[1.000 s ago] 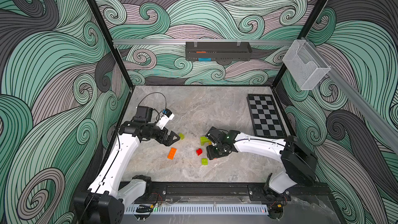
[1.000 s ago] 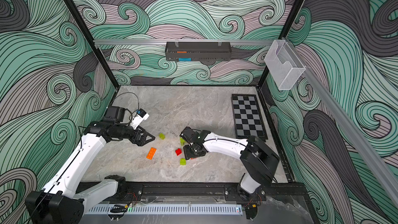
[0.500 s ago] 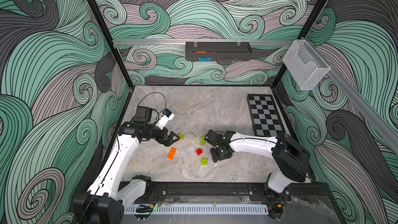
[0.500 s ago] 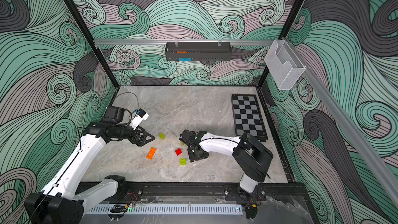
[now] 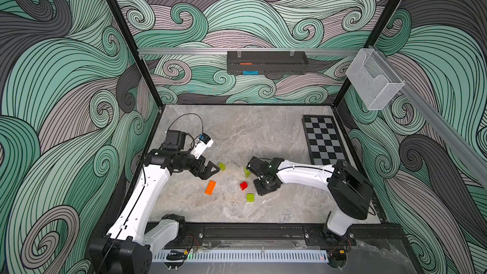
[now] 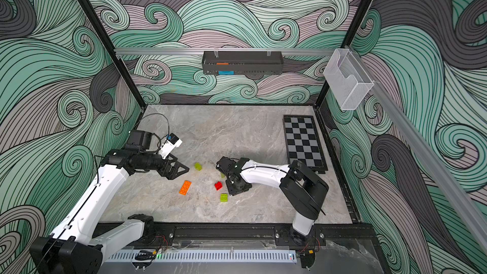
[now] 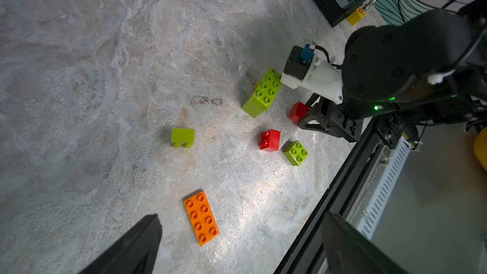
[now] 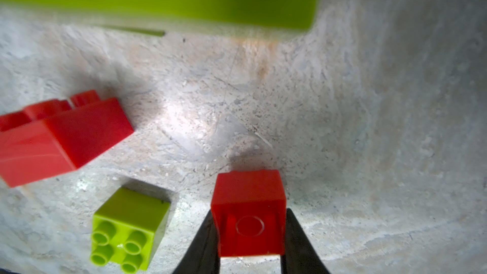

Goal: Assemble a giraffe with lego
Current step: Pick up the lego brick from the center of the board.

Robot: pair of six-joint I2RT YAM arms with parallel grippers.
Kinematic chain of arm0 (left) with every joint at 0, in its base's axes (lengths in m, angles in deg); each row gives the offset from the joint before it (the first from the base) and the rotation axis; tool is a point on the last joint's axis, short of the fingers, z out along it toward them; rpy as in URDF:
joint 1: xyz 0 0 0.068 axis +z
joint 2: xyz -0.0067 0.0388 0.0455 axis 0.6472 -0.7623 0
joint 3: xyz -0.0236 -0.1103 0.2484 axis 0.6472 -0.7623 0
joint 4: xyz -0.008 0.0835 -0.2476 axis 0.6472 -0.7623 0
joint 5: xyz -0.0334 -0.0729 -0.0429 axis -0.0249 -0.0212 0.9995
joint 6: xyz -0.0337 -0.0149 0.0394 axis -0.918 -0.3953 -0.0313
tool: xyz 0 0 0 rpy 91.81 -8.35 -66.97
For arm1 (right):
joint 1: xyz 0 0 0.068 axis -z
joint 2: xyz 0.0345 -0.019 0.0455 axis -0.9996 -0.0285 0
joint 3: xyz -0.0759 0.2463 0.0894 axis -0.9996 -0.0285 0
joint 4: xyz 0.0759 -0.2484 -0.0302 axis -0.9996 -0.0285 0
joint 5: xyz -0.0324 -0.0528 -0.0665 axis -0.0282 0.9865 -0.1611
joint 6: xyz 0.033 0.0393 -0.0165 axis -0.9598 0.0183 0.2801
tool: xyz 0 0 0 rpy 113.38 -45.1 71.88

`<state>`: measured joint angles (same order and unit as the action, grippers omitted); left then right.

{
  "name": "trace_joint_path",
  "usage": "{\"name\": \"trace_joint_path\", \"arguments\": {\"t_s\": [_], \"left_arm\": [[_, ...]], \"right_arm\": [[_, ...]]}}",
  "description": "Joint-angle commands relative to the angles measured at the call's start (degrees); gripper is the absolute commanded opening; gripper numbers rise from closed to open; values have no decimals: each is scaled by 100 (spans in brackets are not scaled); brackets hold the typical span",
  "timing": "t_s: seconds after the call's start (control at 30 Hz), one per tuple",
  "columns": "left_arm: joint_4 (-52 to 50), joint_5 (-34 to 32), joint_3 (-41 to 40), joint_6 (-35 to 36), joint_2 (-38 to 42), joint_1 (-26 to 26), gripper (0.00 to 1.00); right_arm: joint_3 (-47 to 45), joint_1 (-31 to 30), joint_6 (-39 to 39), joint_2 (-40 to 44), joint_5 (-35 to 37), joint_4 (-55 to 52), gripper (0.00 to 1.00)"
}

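The wall tray (image 5: 279,65) has something orange (image 5: 246,63) in it; right jaws pinching a chunky red brick (image 8: 249,217), left jaws spread.

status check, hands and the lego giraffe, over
Left hand open, empty. Right hand shut on small red brick. No giraffe built yet; orange brick and others loose. Second red brick and lime brick close by.

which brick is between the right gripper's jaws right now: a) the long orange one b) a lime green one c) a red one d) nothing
c: in the right wrist view a red brick sits between the black jaws of the right gripper, and they touch both of its sides.
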<state>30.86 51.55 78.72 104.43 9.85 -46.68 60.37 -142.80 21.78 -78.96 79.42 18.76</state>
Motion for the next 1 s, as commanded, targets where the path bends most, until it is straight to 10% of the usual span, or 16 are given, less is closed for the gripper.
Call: {"name": "trace_joint_path", "arguments": {"t_s": [0.0,0.23,0.4,0.73,0.97], "left_arm": [[-180,-50,316,623,59,-88,99],[1122,1321,533,1523,53,-160,99],[2930,2571,594,975,-99,-387,98],[4013,3201,1160,330,-784,-922,97],[3975,3011,1361,277,-1037,-1240,96]], "right_arm": [[187,109,167,454,-349,-250,23],[-46,1355,-423,2372,-3002,580,23],[-1129,2375,-3080,3155,-5020,4213,19],[-1856,2486,-6868,2465,-5516,9357,14],[-1838,2150,-7366,2139,-5497,10242,13]]}}
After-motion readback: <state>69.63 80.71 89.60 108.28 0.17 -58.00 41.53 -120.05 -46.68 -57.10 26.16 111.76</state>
